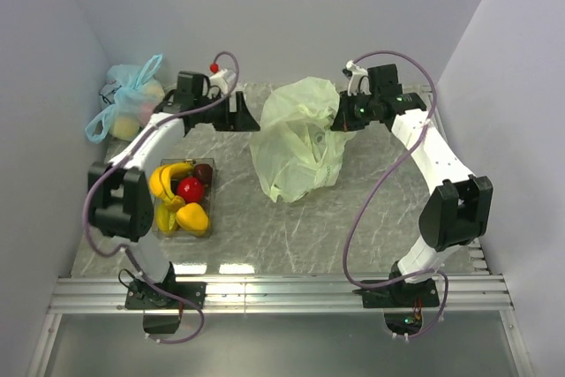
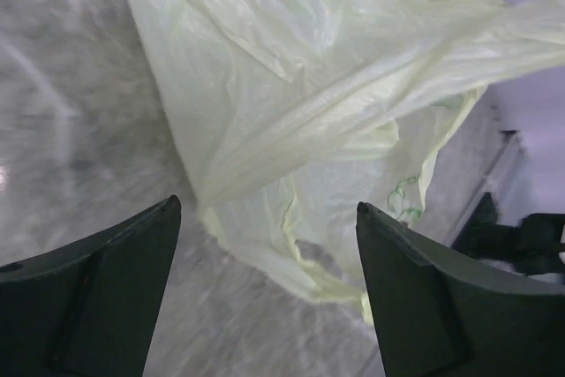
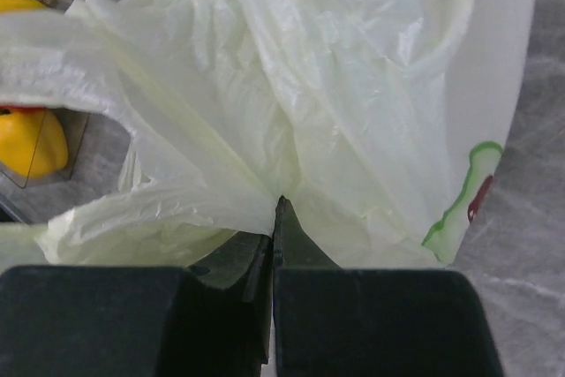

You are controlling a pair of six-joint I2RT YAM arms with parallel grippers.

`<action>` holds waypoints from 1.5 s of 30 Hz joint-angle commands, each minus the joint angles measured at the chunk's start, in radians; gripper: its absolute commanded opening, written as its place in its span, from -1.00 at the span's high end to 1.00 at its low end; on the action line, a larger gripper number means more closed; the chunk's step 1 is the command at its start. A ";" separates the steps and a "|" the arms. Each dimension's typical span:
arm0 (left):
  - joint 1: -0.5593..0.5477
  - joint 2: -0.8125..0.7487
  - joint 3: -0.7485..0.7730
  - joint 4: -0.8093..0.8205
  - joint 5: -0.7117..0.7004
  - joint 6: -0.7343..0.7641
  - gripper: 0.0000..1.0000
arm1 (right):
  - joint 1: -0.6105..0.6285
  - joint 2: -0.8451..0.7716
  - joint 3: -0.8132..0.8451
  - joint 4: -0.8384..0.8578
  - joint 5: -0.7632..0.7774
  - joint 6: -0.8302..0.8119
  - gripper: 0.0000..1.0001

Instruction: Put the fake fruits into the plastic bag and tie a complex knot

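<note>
Pale green film of the plastic bag (image 1: pixel 296 139) is pinched between the pressed-together jaws of your right gripper (image 3: pixel 278 218), while your left gripper (image 2: pixel 267 209) stands spread just beside the bag, and the fake fruits (image 1: pixel 181 196) lie apart from it.

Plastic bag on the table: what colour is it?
Plastic bag: pale translucent green, small green-and-red print; best in the right wrist view.
</note>
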 commanded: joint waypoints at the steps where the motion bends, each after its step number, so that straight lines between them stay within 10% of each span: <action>1: 0.067 -0.201 0.050 -0.182 -0.085 0.215 -0.75 | 0.008 -0.015 0.014 0.004 0.042 0.069 1.00; 13: 0.312 -0.525 -0.146 -0.598 -0.444 0.435 -0.82 | 0.057 -0.058 -0.027 0.018 0.037 0.113 1.00; 28: 0.344 -0.366 -0.187 -0.586 -0.735 0.286 -0.99 | 0.068 -0.046 -0.030 0.062 0.025 0.139 1.00; 45: 0.374 -0.227 -0.198 -0.606 -0.570 0.133 -0.68 | 0.066 -0.021 -0.006 0.076 0.060 0.139 1.00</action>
